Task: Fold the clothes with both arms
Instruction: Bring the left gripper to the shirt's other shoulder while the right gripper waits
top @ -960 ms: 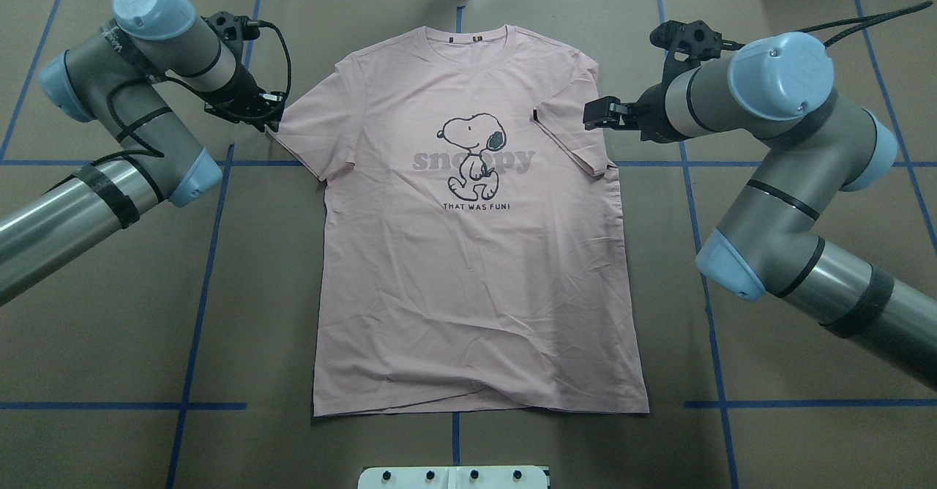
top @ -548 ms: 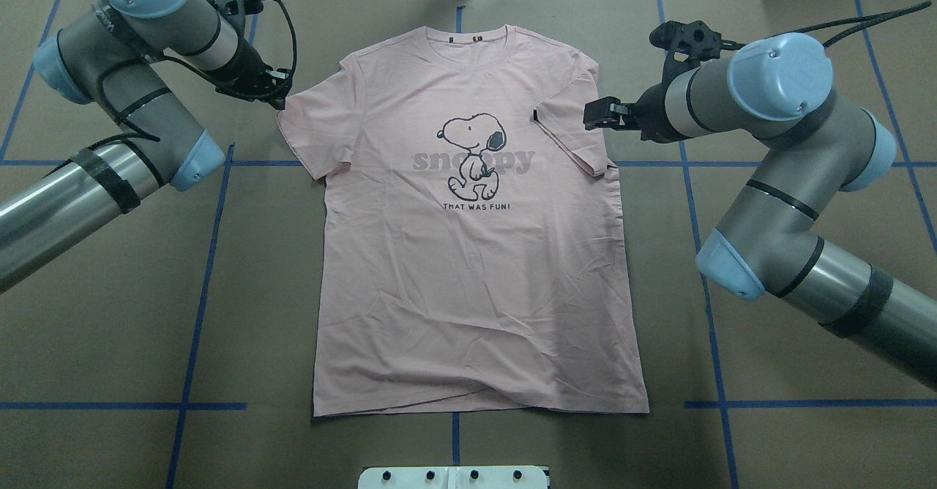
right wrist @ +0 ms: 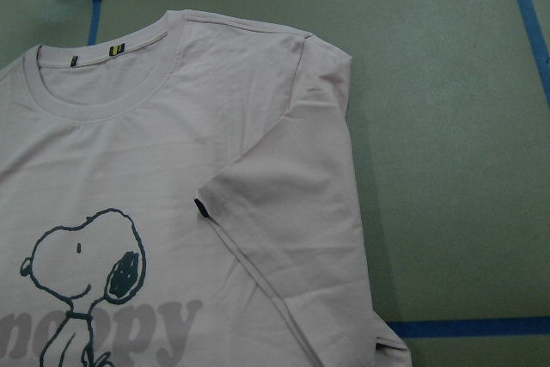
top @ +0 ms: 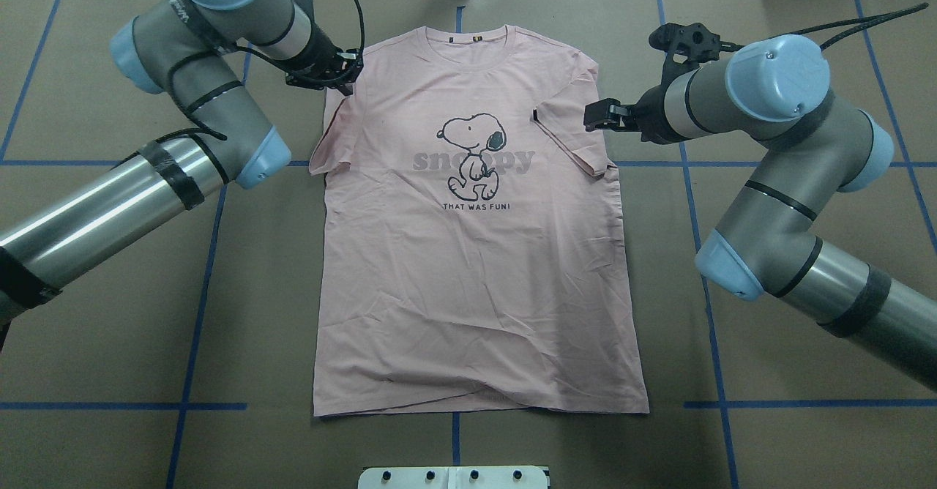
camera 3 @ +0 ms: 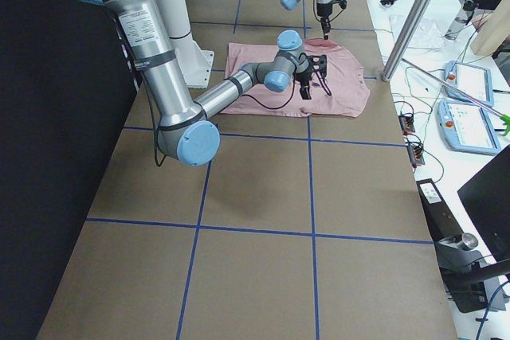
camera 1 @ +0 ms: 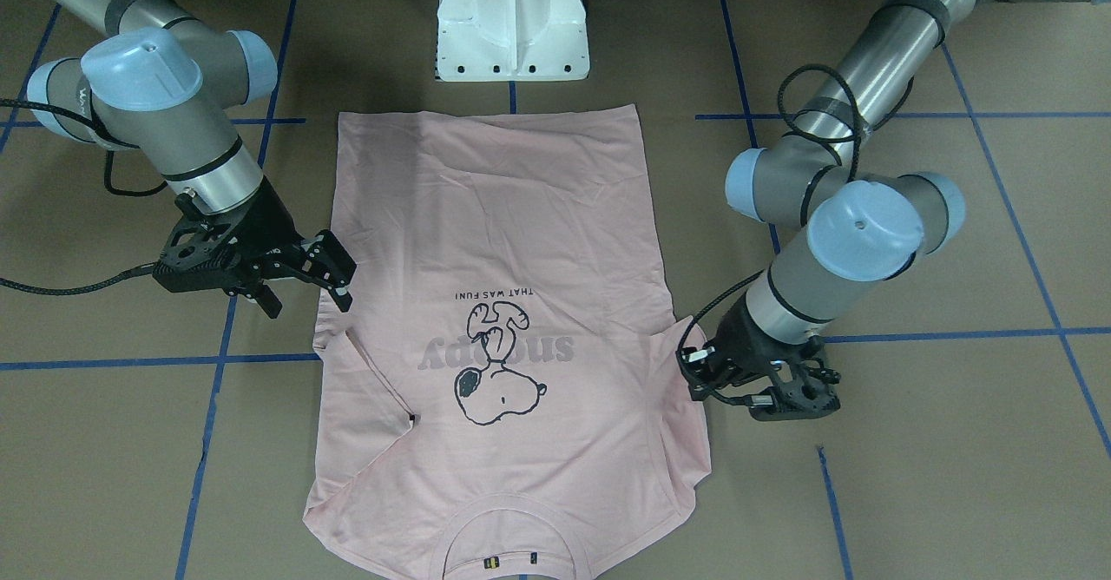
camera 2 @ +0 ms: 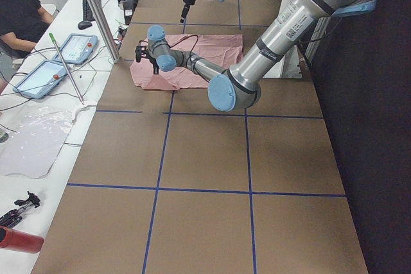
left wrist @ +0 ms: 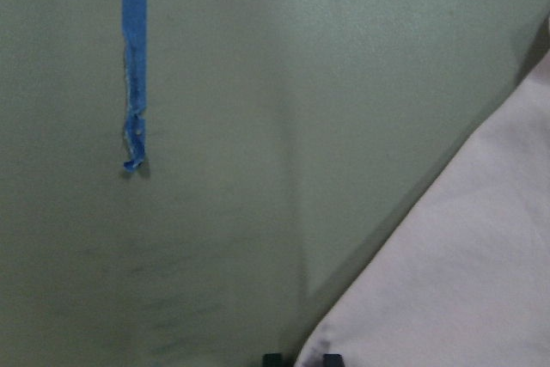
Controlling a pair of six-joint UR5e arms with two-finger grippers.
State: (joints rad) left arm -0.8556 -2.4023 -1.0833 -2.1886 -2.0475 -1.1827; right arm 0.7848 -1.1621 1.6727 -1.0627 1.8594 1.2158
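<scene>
My left arm (top: 198, 101) has swung inward, dragging a sleeve (top: 329, 137) over the pink shirt (top: 468, 277) lying flat on the table (top: 110, 328). Left gripper (top: 342, 79) pinches that sleeve; right gripper (camera 1: 305, 289) gapes empty. Sleeve-folding step, I'd say: next, lay it flat, release.

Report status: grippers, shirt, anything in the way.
Left gripper shut on T-shirt sleeve; right gripper open. T-shirt flat, other sleeve folded in. No obstruction seen.

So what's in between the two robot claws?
The pink T-shirt: its upper chest and folded-in sleeve lie between the left gripper and the right gripper, clearest in the overhead view.
</scene>
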